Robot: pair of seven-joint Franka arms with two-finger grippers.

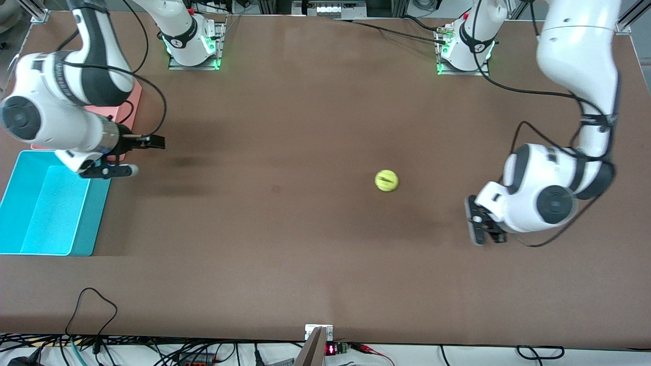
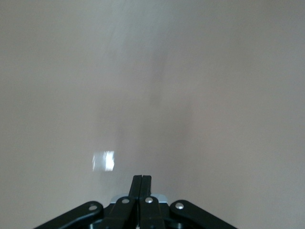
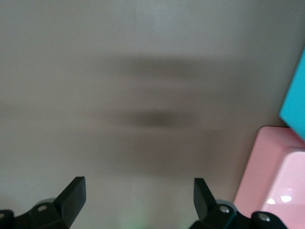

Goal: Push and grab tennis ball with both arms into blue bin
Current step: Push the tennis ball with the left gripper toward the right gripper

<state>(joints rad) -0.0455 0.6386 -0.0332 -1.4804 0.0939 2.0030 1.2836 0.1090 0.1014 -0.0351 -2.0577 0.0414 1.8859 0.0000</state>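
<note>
I'm reading the table from the front camera upward: nearest me sits the left gripper [image 1: 477, 230], low over the bare table [image 1: 305, 254] at the left arm's end, its two fingers pressed flat together with nothing between them, as the left wrist view confirms [image 2: 141, 191]. A little farther from the camera than that gripper, and toward the middle of the table, lies the tennis ball [image 1: 386, 180], alone on the brown surface and touching nothing. The ball is clearly closer to the left gripper than to the other one, and the blue bin [image 1: 30, 239] lies toward the right arm's end, so I judge the closed left fingers should sweep the ball that way. The ball is round, so no long axis matters; it looks fuzzy yellow-green with faint dark markings, and I expect it to roll freely once nudged. The right gripper [image 1: 133, 155] is moving by the bin's rim, fingers spread wide and empty [image 3: 138, 195]. Farthest off, the pink bin [image 1: 129, 109] sits beside the blue one, half hidden under the right arm.
</note>
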